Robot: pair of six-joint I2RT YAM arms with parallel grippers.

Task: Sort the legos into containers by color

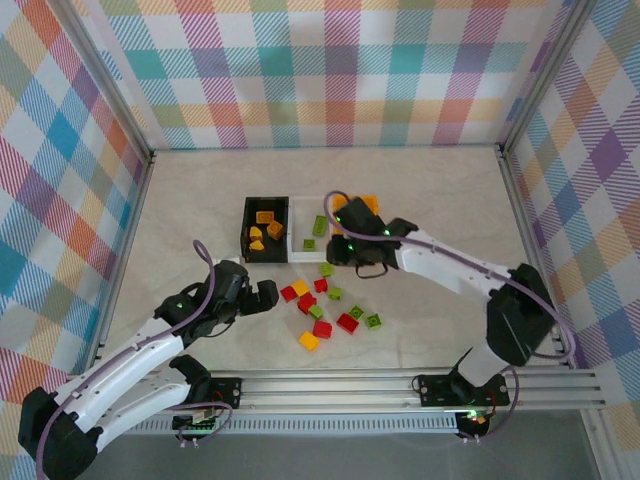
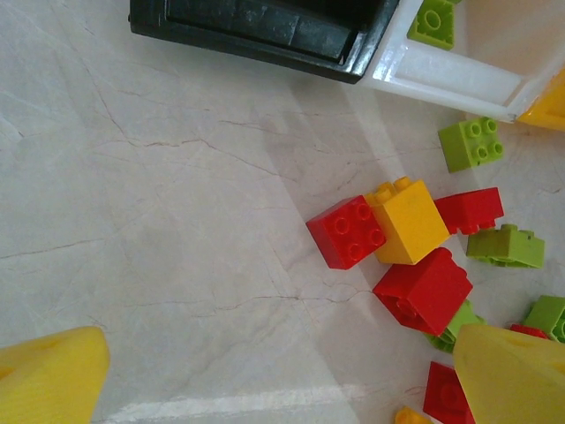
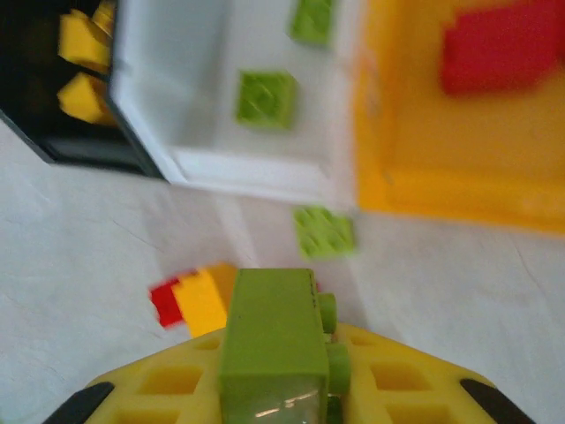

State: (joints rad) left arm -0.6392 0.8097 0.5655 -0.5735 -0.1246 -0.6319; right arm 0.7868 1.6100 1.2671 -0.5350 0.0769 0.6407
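Right wrist view: right gripper [image 3: 274,389] clamps a green lego [image 3: 269,331] near the white bin [image 3: 256,177] (two more inside); left gripper [image 2: 282,380] gapes wide.

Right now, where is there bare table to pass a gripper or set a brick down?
Free: the table between the containers and the back wall; the stretch left of the black bin. Crowded: the loose legos in front of the white bin, hemmed between the open left gripper and the right gripper, shut on a green brick.
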